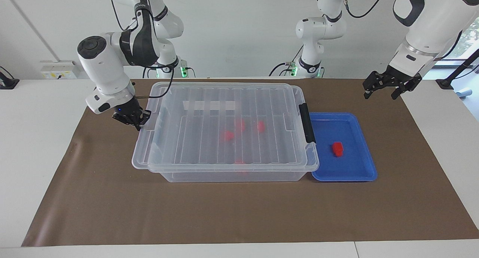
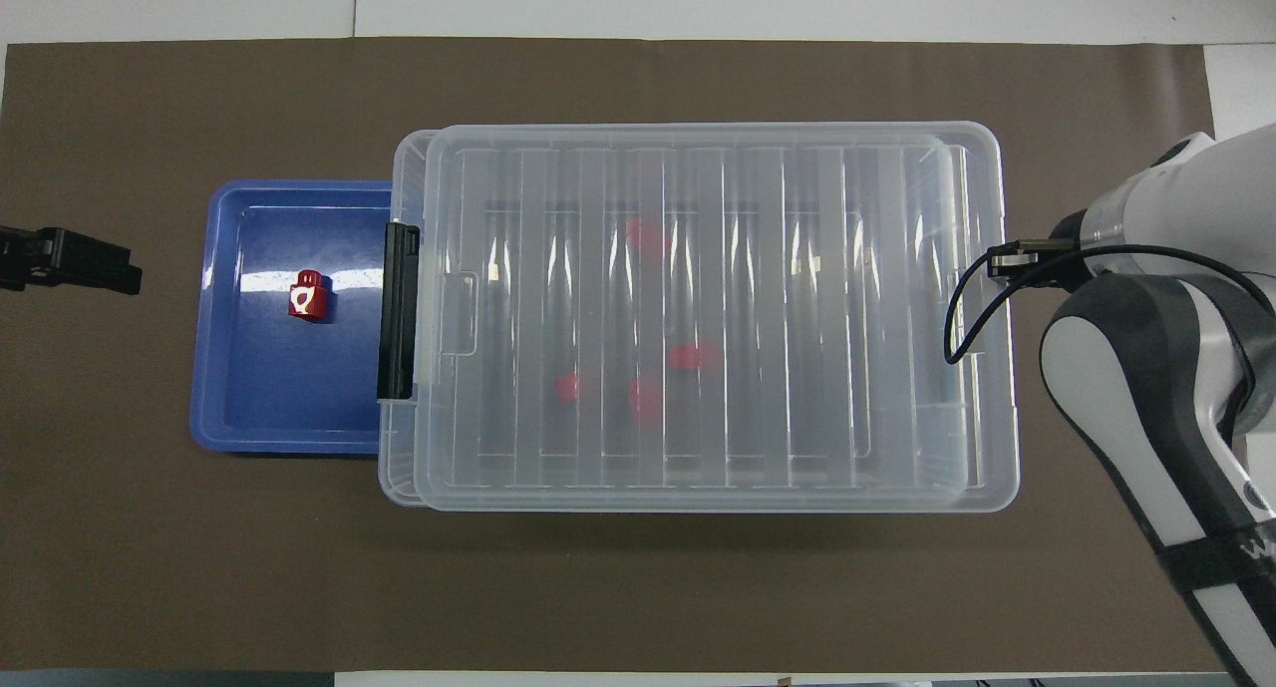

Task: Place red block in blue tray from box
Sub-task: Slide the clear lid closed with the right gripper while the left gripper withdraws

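The red block (image 1: 337,148) lying in the blue tray (image 1: 365,172) beside the box (image 1: 224,175) looks light, rigid and slick — best pinched across its broad flat sides — while the left gripper (image 1: 384,88) hangs spread near the tray, the right gripper shut at the box's other end.

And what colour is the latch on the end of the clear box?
Black. The latch sits on the box end beside the blue tray, clearest in the overhead view.

White wall (image 1: 232,33), white table (image 1: 33,138) under brown mat (image 1: 224,213), window (image 1: 469,41) at one edge.
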Tool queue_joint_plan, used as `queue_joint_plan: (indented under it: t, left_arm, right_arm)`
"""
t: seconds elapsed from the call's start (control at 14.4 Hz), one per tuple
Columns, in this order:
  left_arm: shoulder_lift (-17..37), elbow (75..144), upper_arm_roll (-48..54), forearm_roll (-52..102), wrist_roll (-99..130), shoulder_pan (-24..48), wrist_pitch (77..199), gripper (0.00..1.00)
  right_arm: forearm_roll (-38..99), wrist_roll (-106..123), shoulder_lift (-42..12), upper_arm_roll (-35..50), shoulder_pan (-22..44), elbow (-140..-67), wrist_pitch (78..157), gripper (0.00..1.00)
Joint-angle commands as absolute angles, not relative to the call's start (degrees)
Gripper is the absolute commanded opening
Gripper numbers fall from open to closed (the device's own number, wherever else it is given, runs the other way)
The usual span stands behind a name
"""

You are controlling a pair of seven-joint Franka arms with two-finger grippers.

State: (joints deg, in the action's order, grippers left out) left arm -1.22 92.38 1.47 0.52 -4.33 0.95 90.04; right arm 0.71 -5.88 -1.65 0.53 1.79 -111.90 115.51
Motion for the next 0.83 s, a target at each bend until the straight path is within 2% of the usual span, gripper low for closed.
queue_joint_plan:
  t: [0.0,0.76]
  left_arm:
    - [-3.4,95.6,1.8,1.1,-4.2,0.4,89.8,1.00]
    - [-3.3,94.6,1.8,1.2,-4.7,0.4,90.5,1.00]
  right_arm:
    - [0.9,-7.4,-0.4,0.7,2.2,-113.7,116.5,0.00]
    - [1.0,-9.6,-0.4,2.3,2.1,-113.7,116.5,0.00]
